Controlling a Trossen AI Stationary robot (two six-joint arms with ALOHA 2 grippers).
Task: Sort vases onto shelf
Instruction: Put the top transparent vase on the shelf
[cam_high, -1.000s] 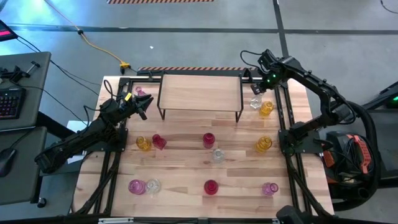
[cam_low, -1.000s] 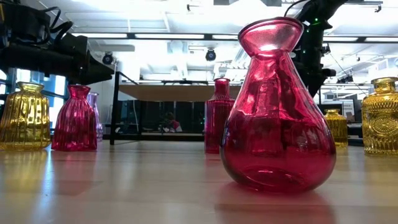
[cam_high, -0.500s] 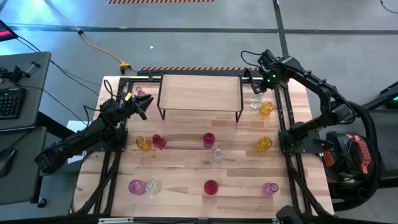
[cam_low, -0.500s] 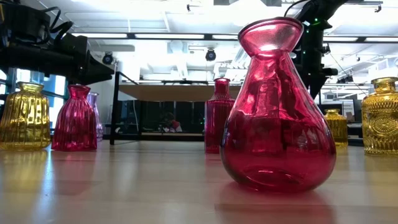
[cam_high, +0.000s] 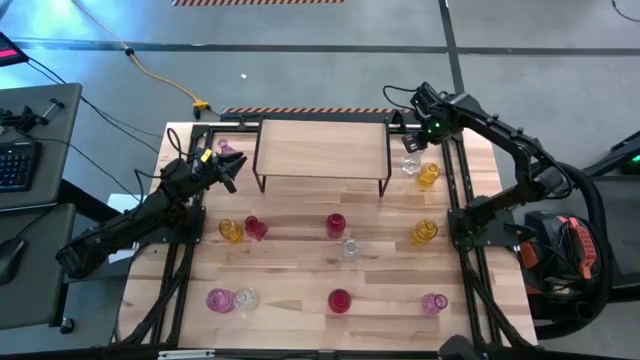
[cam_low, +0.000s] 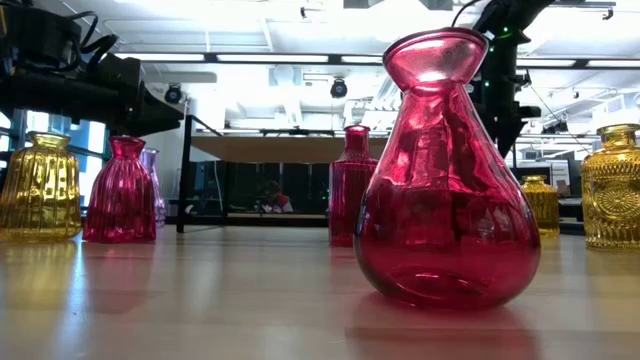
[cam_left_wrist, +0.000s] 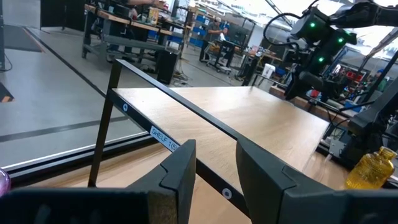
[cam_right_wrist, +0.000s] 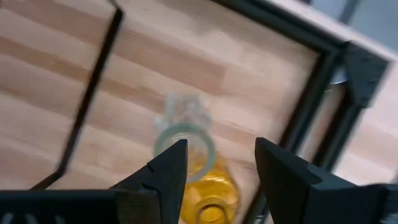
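A small raised shelf (cam_high: 322, 148) with a light wooden top on thin black wire legs stands at the far middle of the table, its top bare. The right gripper (cam_right_wrist: 216, 163) hangs with fingers apart and empty above a clear glass vase (cam_high: 410, 166) touching an amber-yellow glass vase (cam_high: 428, 175), just beside the shelf's right end. Judged from this, closing there could catch both necks or tip one against the shelf's leg. The left gripper (cam_left_wrist: 214, 163), fingers apart and empty, waits beside the shelf's left end, near a pink glass vase (cam_high: 226, 148). The other vases stand in front of the shelf.
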